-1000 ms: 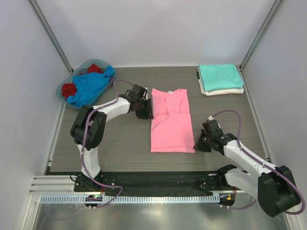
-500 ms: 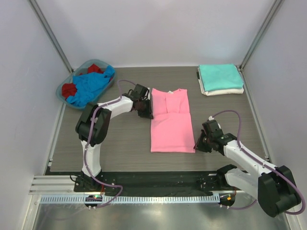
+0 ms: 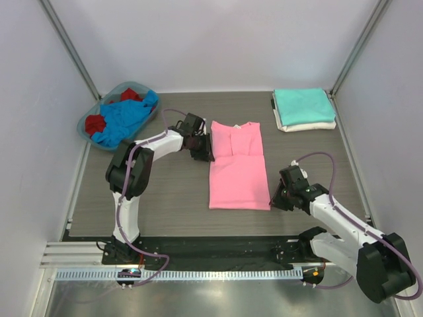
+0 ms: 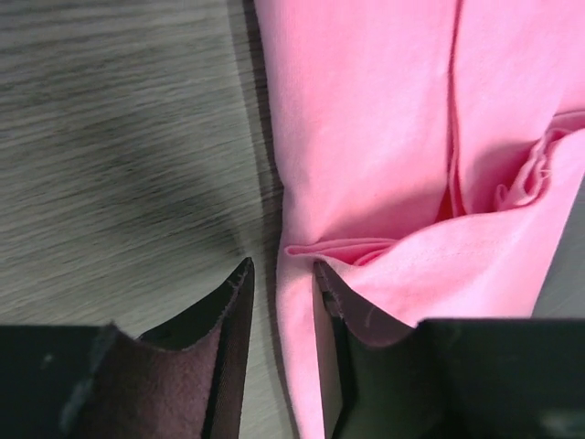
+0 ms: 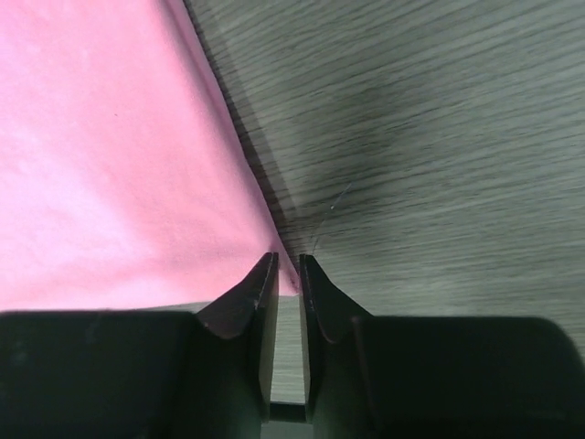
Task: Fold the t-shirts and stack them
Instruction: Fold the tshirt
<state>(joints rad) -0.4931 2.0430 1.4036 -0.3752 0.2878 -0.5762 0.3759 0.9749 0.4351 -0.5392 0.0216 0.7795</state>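
The left fingers (image 4: 281,274) are standing narrowly apart, straddling the side edge of the bright pink t-shirt (image 3: 238,175) near its sleeve fold, with bare worktop (image 3: 165,191) showing in the gap. The right fingers (image 5: 288,265) are parted by only a thin slit, and the shirt's hem corner is lying at its mouth. The shirt is lying flat between the two pairs. Well beyond the right fingers, a folded teal t-shirt (image 3: 303,104) is sitting on a white one (image 3: 310,125).

Count: 1 pink t-shirt (image 3: 238,168); 2 stacked (teal t-shirt (image 3: 303,104), white t-shirt (image 3: 307,125)); 1 basket (image 3: 84,123) holding seemingly 2 more: blue t-shirt (image 3: 125,119), red t-shirt (image 3: 96,123).
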